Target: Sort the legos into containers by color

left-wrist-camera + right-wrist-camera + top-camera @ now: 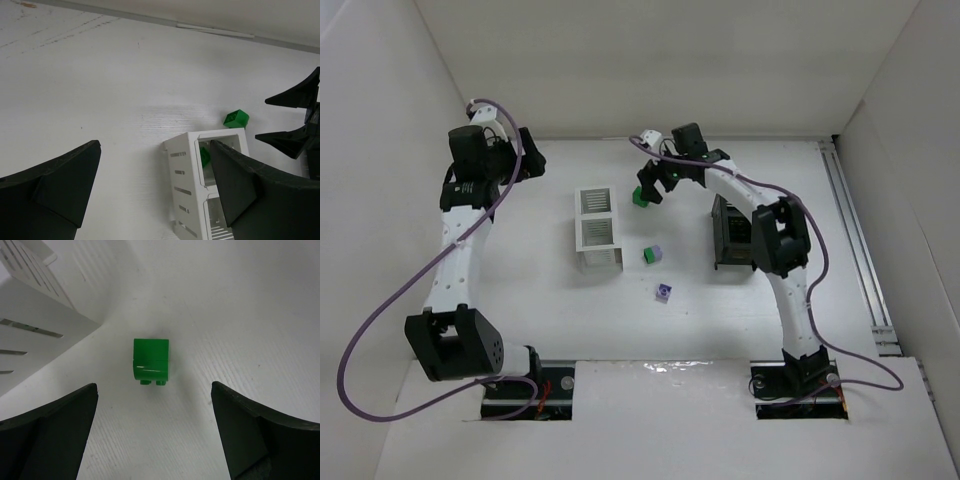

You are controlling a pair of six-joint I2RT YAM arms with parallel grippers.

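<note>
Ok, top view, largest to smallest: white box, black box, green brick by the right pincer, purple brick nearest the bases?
1. White slatted plastic box, black slatted plastic box: similar; black partly behind right arm, unranked.
2. Green plastic brick, purple plastic brick: tiny, alike.

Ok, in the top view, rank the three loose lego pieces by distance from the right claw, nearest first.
1. Green brick, right at the right claw.
2. Green-and-lavender brick, middle of the view.
3. Purple brick, lowest in the view.
</note>
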